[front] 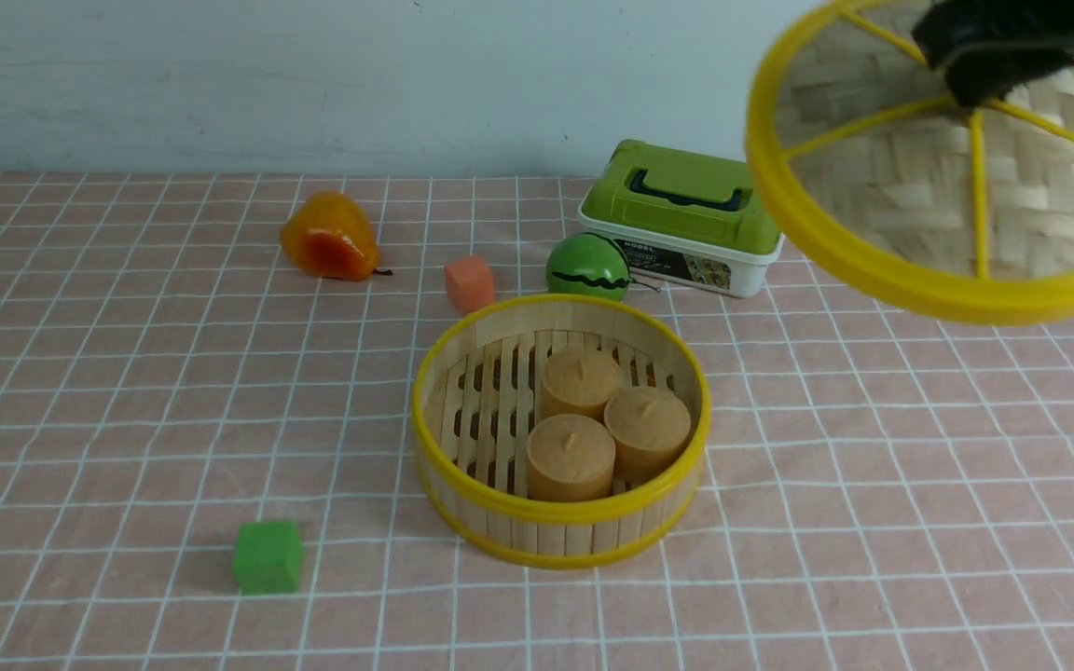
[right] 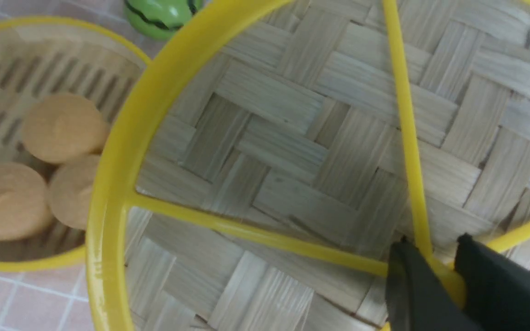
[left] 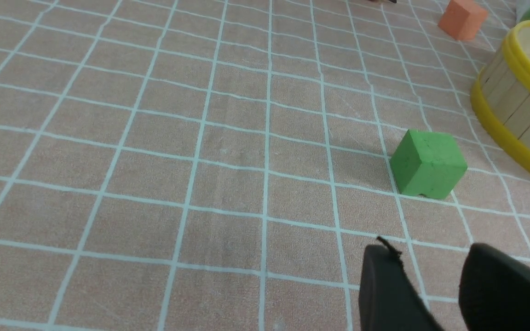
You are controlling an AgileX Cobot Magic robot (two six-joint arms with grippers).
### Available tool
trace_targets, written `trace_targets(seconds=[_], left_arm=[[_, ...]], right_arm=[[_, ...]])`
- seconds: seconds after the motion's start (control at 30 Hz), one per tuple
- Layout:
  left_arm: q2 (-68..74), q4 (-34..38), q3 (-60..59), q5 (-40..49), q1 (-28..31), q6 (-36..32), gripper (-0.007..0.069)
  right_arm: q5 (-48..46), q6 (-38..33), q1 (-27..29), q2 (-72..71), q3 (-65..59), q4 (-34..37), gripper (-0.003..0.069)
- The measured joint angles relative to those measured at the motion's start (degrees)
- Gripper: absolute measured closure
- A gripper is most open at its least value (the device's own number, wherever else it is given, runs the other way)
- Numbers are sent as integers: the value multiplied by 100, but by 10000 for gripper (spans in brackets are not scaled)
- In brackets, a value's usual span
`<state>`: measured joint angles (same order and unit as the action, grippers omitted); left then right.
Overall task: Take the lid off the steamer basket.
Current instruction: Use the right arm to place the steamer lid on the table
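Observation:
The lid [front: 929, 196], woven pale bamboo with a yellow rim and yellow spokes, hangs tilted in the air at the upper right, clear of the steamer basket. My right gripper [front: 984, 79] is shut on the lid's central knob; in the right wrist view the gripper [right: 435, 262] pinches the knob of the lid [right: 292, 138]. The steamer basket [front: 560, 536] stands open on the table's middle with three tan round buns [front: 607, 424] inside; it also shows in the right wrist view [right: 25, 264]. My left gripper [left: 430, 257] is open and empty, low over the cloth beside a green cube [left: 428, 163].
A green cube [front: 268, 556] lies front left of the basket. An orange cube [front: 469, 283], a green watermelon toy [front: 587, 267], a white box with a green handled lid [front: 681, 214] and an orange pear toy [front: 329, 238] lie behind the basket. The basket's wall [left: 518, 105] is right of the left gripper.

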<state>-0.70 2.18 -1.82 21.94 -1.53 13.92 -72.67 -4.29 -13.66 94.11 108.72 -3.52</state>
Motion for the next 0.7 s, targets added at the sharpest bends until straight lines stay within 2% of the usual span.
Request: trace_targets(seconds=[0.13, 0.27, 0.5, 0.7], left_arm=[[0, 0, 0, 0, 0, 0, 385], [0, 0, 0, 0, 0, 0, 385], [0, 0, 0, 0, 0, 0, 385], [0, 0, 0, 0, 0, 0, 385]], right_arm=[[47, -4, 508, 39, -847, 217, 578], [691, -4, 826, 161, -1711, 637, 578], [1626, -4, 850, 782, -2267, 959, 578], [1967, -4, 850, 1323, -2286, 1048, 578]])
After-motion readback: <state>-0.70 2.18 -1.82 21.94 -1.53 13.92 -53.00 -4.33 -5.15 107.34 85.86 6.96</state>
